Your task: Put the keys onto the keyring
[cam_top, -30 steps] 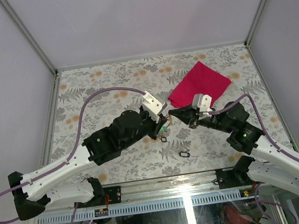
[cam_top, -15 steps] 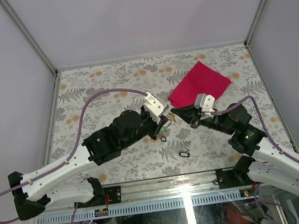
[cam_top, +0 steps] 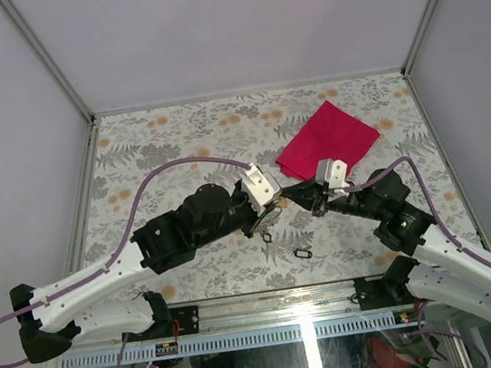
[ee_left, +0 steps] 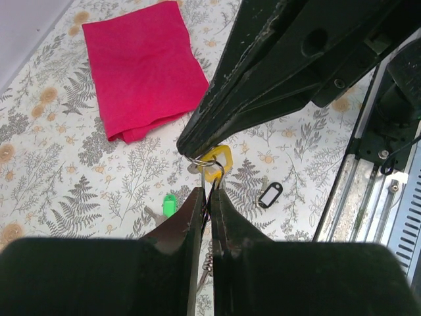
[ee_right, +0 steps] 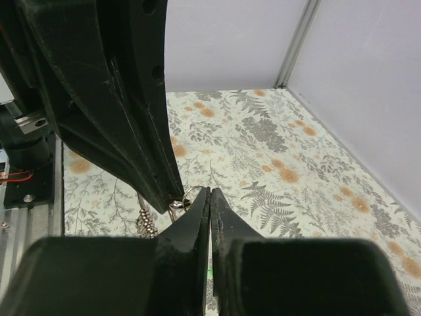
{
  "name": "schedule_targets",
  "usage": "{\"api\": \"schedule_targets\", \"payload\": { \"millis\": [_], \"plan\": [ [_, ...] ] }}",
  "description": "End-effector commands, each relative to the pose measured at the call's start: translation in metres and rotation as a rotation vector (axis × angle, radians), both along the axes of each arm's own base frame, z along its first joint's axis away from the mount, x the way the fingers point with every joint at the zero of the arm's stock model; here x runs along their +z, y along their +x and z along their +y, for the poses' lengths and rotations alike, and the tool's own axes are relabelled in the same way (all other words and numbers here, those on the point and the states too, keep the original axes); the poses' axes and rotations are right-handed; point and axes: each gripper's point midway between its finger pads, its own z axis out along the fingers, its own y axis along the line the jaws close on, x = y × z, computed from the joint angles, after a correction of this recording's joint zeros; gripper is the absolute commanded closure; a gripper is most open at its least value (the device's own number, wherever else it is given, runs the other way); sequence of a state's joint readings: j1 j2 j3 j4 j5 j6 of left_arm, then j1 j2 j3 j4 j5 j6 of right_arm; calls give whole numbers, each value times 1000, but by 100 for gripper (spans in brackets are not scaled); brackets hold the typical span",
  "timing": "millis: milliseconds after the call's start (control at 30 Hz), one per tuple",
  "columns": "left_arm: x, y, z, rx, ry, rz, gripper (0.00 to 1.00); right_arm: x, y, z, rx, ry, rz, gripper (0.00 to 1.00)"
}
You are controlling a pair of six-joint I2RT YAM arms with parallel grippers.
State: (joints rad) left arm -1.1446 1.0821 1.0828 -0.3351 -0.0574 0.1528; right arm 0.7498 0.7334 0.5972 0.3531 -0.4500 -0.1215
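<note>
My left gripper (cam_top: 276, 205) is shut, its tips pinching a thin wire next to the pale yellow key tag (ee_left: 217, 160) above the table; in its wrist view (ee_left: 206, 192) the wire runs between the jaws. My right gripper (cam_top: 287, 194) meets it tip to tip and is shut on the thin silver keyring (ee_left: 196, 160), which shows just left of its tips (ee_right: 210, 191) in the right wrist view (ee_right: 189, 195). A short ball chain (ee_right: 146, 222) hangs below the left fingers. A black-framed key tag (cam_top: 304, 253) lies on the table near the front edge, also in the left wrist view (ee_left: 270, 195).
A red cloth (cam_top: 326, 139) lies flat at the back right. A green key tag (ee_left: 170, 205) lies on the floral tabletop under the grippers. The metal rail (ee_left: 368, 191) of the table's near edge runs close to the black tag.
My left gripper has shifted slightly toward the near edge, staying tip to tip with the right gripper. The black tag on the table has not moved.
</note>
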Motion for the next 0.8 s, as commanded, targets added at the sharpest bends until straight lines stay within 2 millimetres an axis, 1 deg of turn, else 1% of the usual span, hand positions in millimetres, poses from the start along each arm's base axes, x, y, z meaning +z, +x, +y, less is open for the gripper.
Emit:
{"api": "schedule_targets", "payload": {
  "millis": [0,200,467,600,767],
  "plan": [
    [29,-7,-7,-58,-59,-57,100,17,-15,7,97,24,-18,100],
    [26,-5,-6,-47,-45,-59,100,17,-17,6,100,27,-14,100],
    [24,-4,-3,-35,-32,-61,100,20,-5,-3,7,36,-31,100],
    [25,0,0,-5,-35,-57,100,27,-5,-9,-18,59,-51,100],
    [25,4,3,38,-50,-46,100,37,-12,-14,-12,80,-77,100]
  ]
}}
